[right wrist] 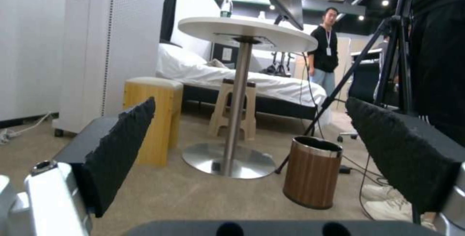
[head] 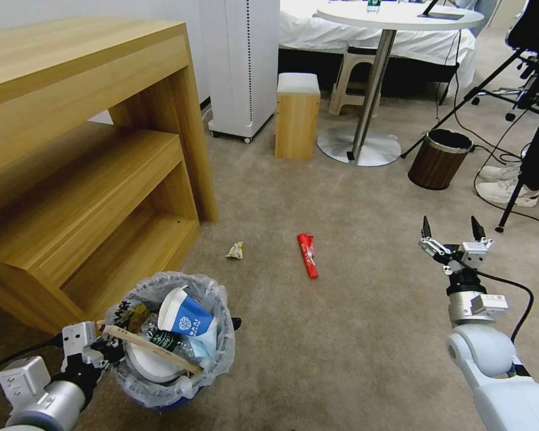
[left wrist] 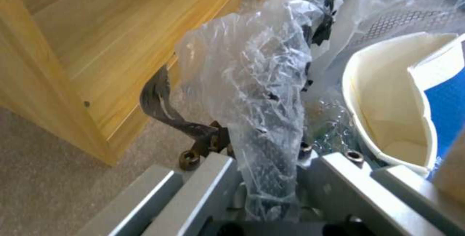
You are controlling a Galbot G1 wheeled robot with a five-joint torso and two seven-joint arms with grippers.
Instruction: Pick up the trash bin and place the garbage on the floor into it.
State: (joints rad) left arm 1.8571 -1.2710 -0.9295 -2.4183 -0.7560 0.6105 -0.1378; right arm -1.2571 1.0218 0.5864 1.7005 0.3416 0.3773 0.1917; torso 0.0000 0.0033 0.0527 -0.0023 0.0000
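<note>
Two scraps, a red packet (head: 307, 255) and a crumpled wrapper (head: 235, 251), are lying on the beige carpet (head: 341, 335) while my left hand (head: 105, 347) is pinching the trash bin (head: 169, 335) rim beside the wooden shelf (head: 78, 179), and my right hand (head: 452, 236) is hovering wide open, holding nothing.

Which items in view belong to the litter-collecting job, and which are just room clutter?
Job: trash bin, held at its rim by the left gripper; red packet and small wrapper on the floor; right gripper, open, empty.

Clutter: brown bin, round table, wooden shelf.
</note>
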